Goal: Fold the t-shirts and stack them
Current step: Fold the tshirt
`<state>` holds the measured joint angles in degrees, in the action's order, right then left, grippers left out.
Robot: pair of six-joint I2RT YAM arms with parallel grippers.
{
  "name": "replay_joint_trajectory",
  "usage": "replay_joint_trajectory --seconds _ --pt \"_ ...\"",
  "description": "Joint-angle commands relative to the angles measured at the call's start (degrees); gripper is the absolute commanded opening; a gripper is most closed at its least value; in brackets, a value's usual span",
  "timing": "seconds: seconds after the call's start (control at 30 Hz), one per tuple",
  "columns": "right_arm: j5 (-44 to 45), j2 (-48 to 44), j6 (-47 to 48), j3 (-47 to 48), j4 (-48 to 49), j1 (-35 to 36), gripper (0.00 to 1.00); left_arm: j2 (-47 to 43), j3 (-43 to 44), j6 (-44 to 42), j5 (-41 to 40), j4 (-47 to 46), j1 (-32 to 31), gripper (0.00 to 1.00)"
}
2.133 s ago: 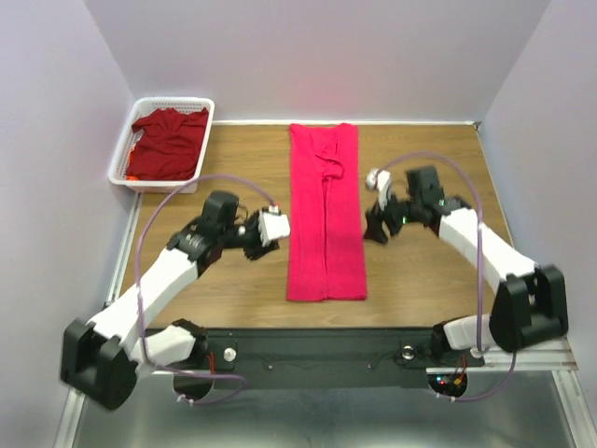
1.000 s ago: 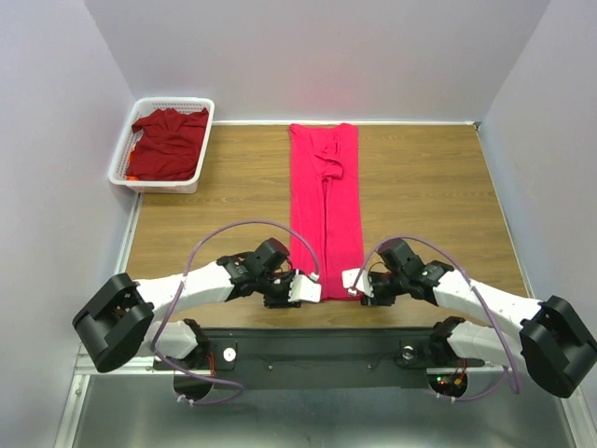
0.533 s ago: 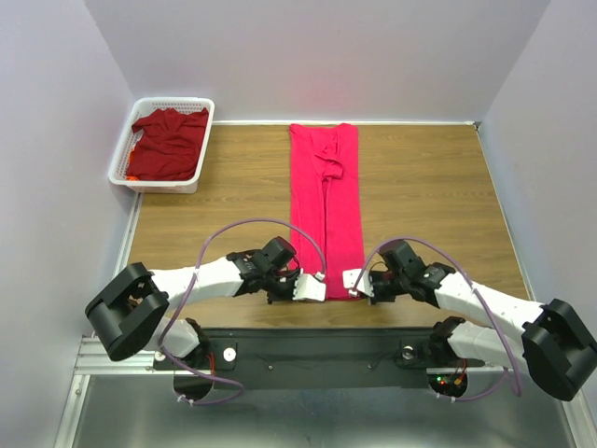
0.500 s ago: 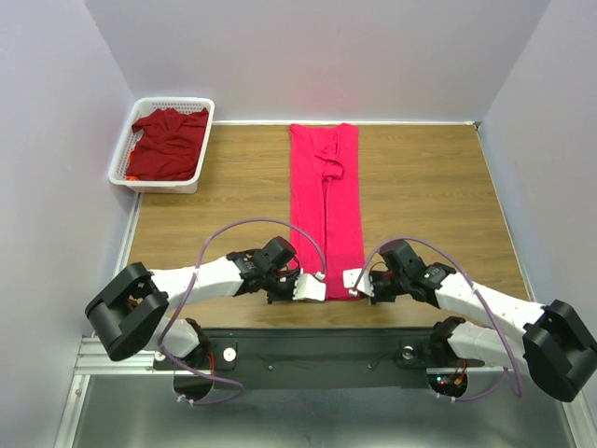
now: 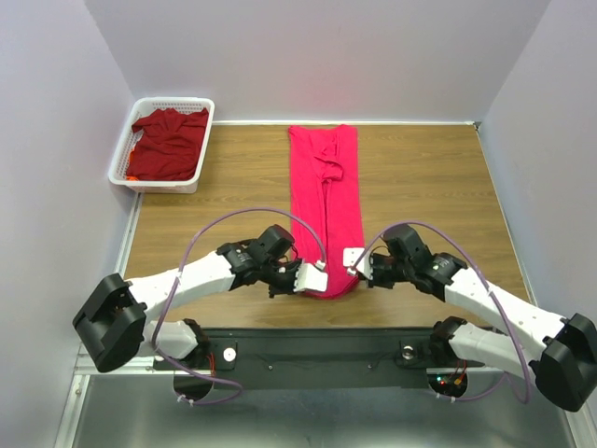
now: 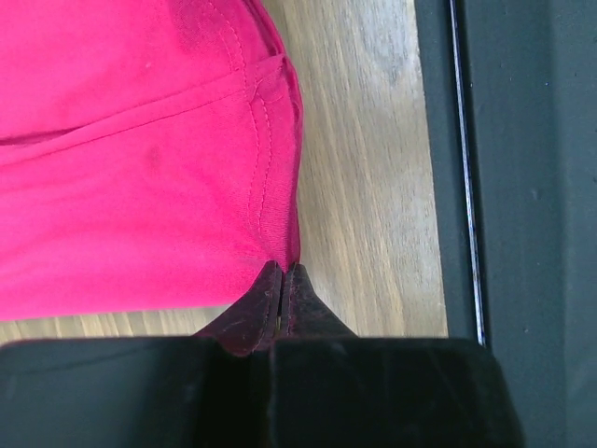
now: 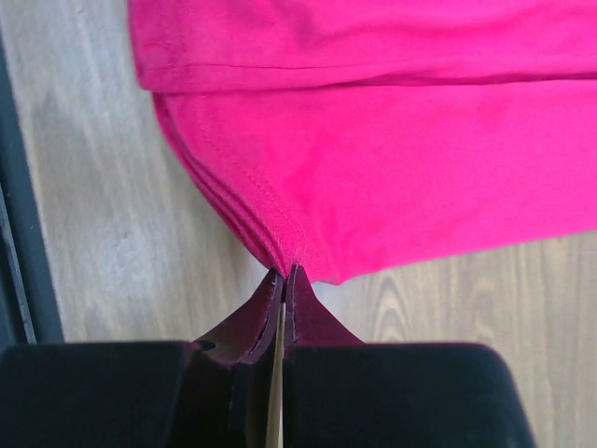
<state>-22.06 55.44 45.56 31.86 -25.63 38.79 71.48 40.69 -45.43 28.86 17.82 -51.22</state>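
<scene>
L gripper (image 5: 312,278) and R gripper (image 5: 353,262) each clamped a near hem corner of the pink t-shirt (image 5: 325,201), lower center of frame, hem edge bowed btwn them. Bare table (image 5: 434,187) lay open both sides. Maroon t-shirt (image 5: 168,142) sat in basket (image 5: 118,161), upper left.

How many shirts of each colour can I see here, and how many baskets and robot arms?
Bright pink shirt: 1, on the table
Dark red shirt: 1 seen, heaped; more may be hidden beneath
White basket: 1, holding the dark red one
Robot arms: 2, left arm and right arm
Total: 5
</scene>
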Motion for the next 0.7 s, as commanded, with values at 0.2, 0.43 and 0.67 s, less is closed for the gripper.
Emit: replay_joint_trajectory --seconds 0.2,0.43,0.67 --pt "0.6 6.6 1.3 8.1 -0.6 -3.5 0.01 6.0 11.6 -6.2 4.4 7.0 9.1 0.0" --pt "-5.1 17.1 5.8 16.4 -0.5 -12.8 0.0 13.1 18.7 -8.2 4.4 7.2 13.8 0.0" --pt "-8.5 26.1 10.8 23.1 -0.5 -16.4 0.0 21.0 27.2 -9.4 2.2 6.0 17.8 0.0"
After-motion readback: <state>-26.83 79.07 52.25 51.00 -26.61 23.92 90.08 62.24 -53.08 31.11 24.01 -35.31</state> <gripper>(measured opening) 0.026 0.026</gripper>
